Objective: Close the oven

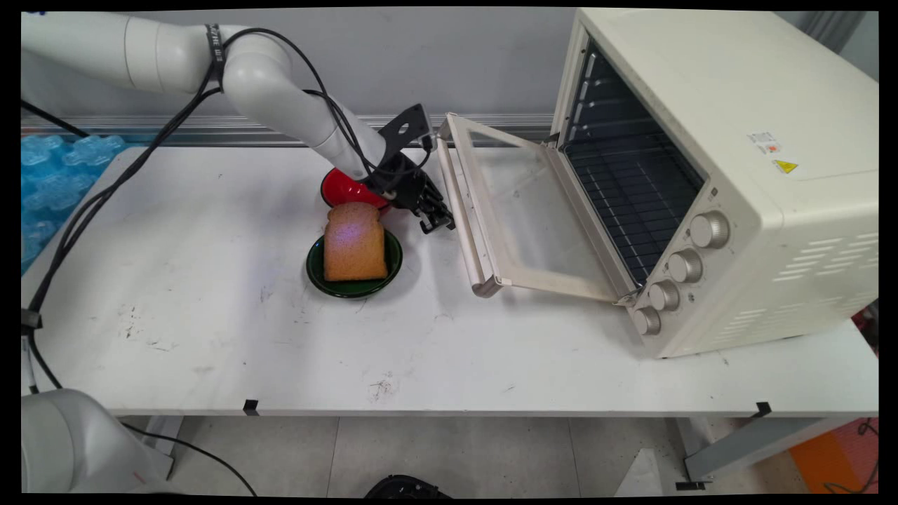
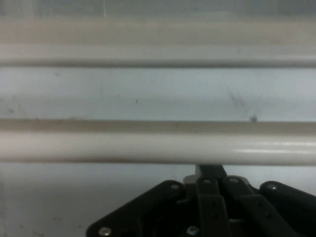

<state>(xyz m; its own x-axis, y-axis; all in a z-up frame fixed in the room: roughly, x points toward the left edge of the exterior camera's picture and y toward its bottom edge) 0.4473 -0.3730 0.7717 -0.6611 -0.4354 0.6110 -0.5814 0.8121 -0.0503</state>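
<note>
- Hanging low over the table (image 1: 210, 337), the tool (image 1: 436, 223) sits just beside the handle bar (image 1: 463, 224) of the oven door (image 1: 533, 217), at the door's outer edge.
- In the hand view the pale handle bar (image 2: 158, 148) runs straight across, right in front of the tool's black linkage (image 2: 207, 207); the fingertips are hidden there, but the tool is clenched shut, not grasping the bar.
- The oven door is swung down and open, its glass pane facing up and its far edge hinged to the oven (image 1: 736, 140).
- The oven is a cream box at the right of the table, with a dark inside showing wire racks (image 1: 631, 189) and four round knobs (image 1: 684, 266) down its front corner.
- A slice of toast (image 1: 355, 242) lies on a dark green plate (image 1: 316, 270), near the tool on the side away from the door.
- A red bowl (image 1: 340, 189) stands just behind the toast, partly hidden by the arm (image 1: 295, 98).
- The white arm reaches in from the upper left, with black cables (image 1: 91, 210) hanging from it down to the table's left edge.
- Blue plastic-wrapped packs (image 1: 56, 168) lie past the table's left end, by the wall.
</note>
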